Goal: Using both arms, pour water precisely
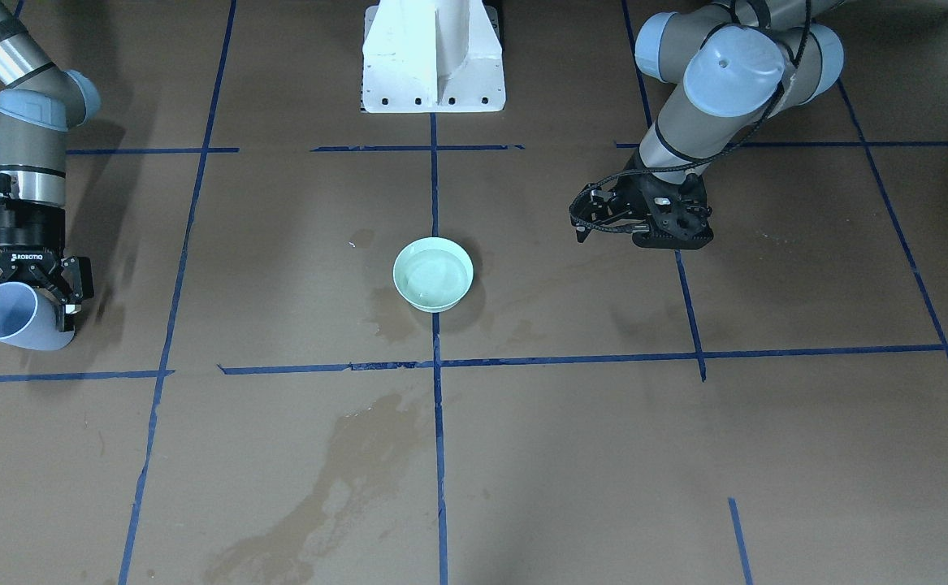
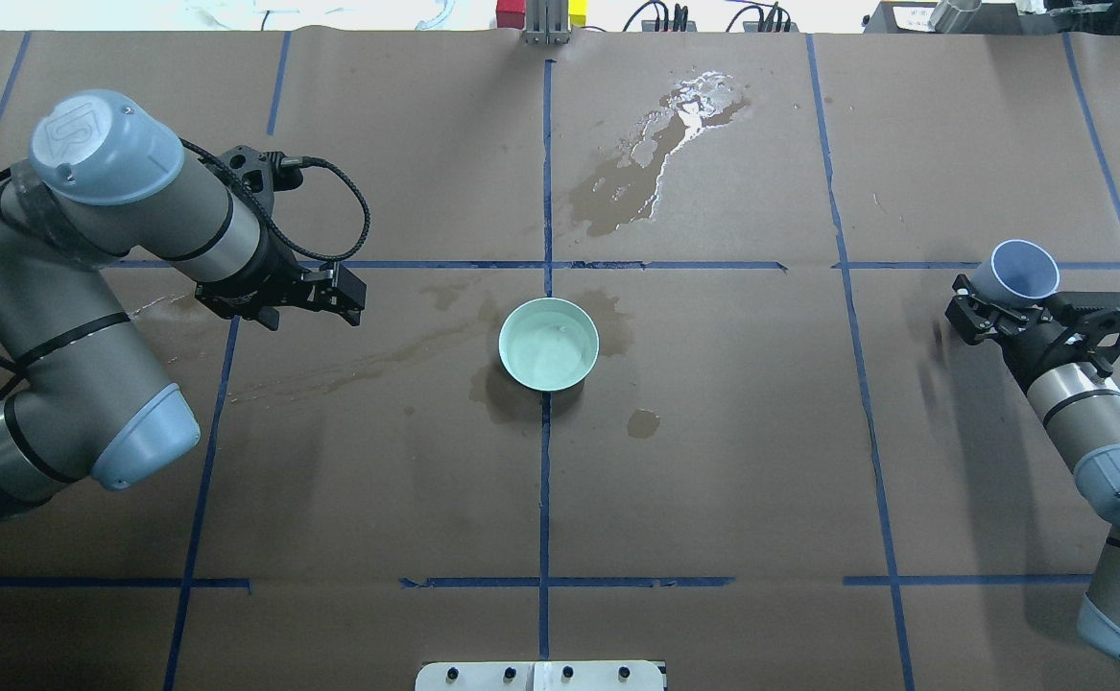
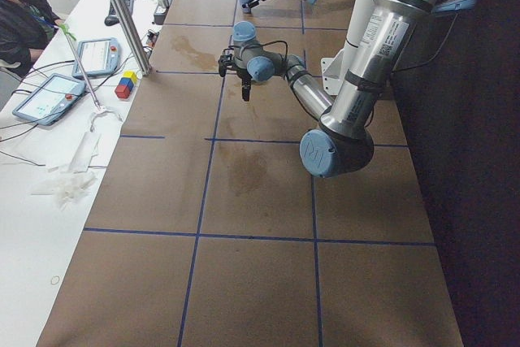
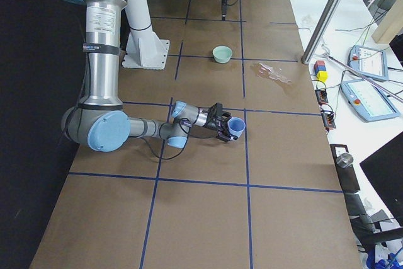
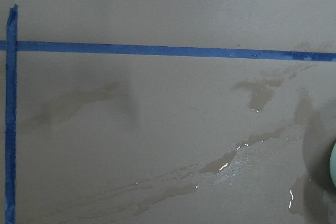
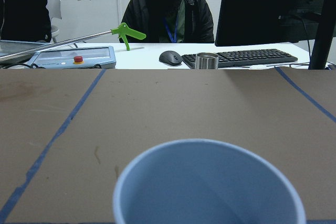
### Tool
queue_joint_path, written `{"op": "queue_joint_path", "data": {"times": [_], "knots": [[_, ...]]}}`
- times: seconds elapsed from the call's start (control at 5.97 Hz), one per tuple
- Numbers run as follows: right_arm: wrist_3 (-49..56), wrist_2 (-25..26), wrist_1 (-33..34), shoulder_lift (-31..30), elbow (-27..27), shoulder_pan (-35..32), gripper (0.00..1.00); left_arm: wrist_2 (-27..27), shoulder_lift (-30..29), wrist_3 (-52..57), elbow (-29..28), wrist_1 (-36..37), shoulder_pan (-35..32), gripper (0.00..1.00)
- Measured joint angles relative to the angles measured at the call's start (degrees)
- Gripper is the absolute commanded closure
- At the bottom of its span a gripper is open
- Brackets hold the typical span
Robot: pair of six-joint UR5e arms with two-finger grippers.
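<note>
1. Closest to where I'm standing on the operators' side is a big wet blotch on the brown paper. It's well short of the bowl, and I can't tell what it came from.
2. Next back, way off at the robot's right end of the table, the right gripper is open around a pale blue cup. The cup is standing upright on the paper with the mouth pointing up. From the wrist view I can't make out any water inside it, so I'd guess it's empty.
3. Dead centre is the pale green bowl, upright on a blue tape line. The water is sitting in it, with faint glints on top. To me the pour itself looks done.
4. About as far back, on the other side of the bowl, is the left gripper. Its fingers look wide open with nothing between them, and it hangs over the paper well apart from the bowl.
5. My guess is that what's left is backing the open right gripper away from the cup.
</note>
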State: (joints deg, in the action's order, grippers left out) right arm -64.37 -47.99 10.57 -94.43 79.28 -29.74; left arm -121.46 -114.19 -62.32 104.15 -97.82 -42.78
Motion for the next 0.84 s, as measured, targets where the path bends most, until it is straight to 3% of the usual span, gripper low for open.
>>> {"op": "queue_joint_path", "data": {"times": [0.84], "knots": [[-0.3,7.8,-7.3,-2.8,-0.6,8.7,0.0,0.0,0.0,0.0,0.1,0.0,0.0,0.0]]}}
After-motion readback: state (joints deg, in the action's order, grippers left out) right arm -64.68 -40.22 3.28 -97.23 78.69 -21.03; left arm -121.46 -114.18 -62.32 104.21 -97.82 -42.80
